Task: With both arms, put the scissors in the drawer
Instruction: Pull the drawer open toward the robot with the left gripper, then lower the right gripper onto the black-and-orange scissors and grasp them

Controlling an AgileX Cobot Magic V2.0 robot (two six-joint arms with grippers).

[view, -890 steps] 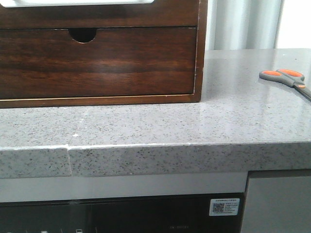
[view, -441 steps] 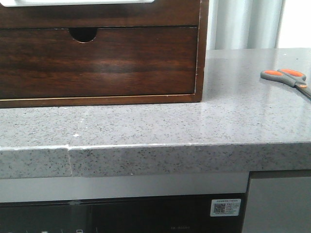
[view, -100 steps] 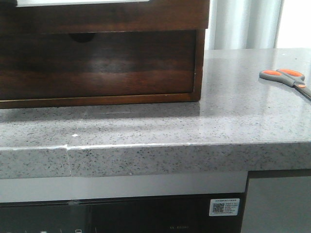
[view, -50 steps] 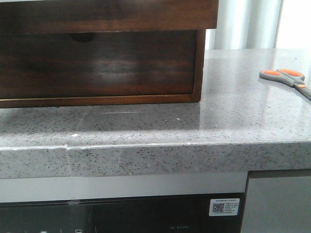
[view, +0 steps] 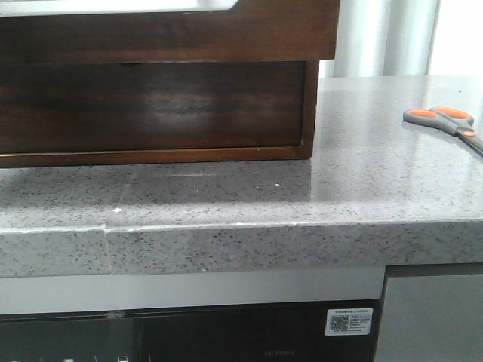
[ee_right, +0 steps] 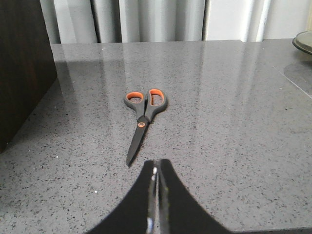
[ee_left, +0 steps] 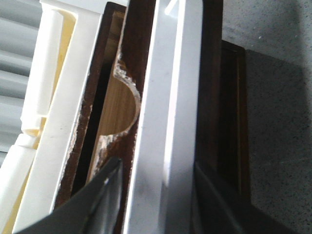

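The scissors (ee_right: 144, 115) lie flat on the counter (ee_right: 234, 122), untouched ahead of the closed right gripper (ee_right: 155, 195), while the left gripper (ee_left: 156, 195) straddles the drawer (view: 166, 30) strip and could slip off it.

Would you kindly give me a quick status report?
Left gripper gripping the drawer front, pulled out. Right gripper shut, empty. Scissors on counter, unobstructed.

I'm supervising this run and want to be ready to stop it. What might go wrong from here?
The left pincer straddles the drawer front's white strip; it may slip off mid-pull. The scissors lie flat on the counter with thin blades, so the right pincer, now shut, might skid or pinch poorly.
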